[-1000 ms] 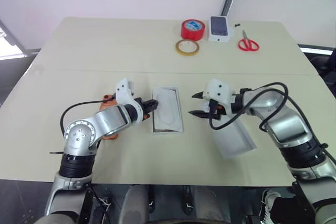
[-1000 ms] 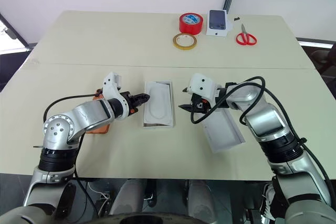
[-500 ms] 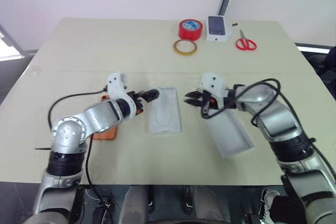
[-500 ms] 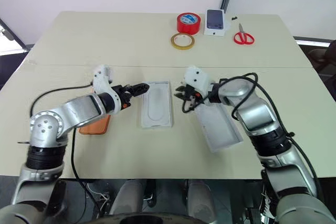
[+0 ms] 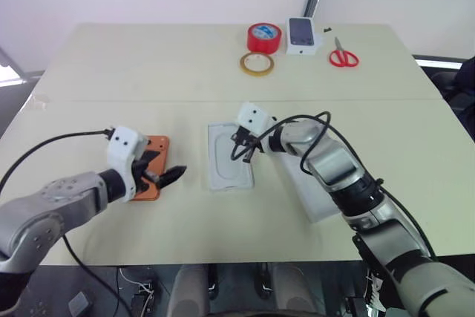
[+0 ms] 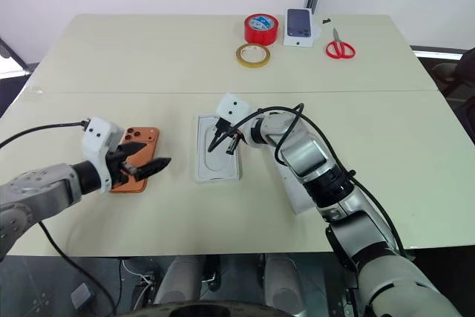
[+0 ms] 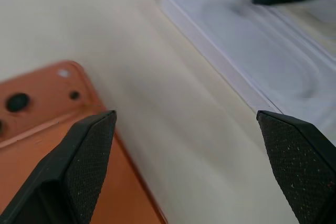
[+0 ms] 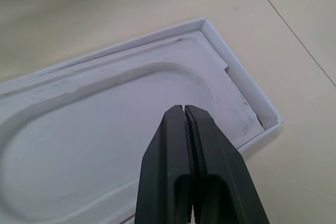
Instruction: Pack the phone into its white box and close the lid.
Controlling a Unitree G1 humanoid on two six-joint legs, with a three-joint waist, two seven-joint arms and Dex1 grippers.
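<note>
Your left claw (image 6: 152,165) hangs with its fingers spread wide and empty, just beside the phone (image 6: 137,158), which lies camera-side up on the desk (image 6: 148,64) left of the white box (image 6: 218,158). Your right claw (image 8: 186,129) is pinched closed on nothing, its tip over the moulded insert (image 8: 105,145) that sits inside the box. The lid (image 5: 315,198) lies on the desk to the box's right, partly under your right arm.
</note>
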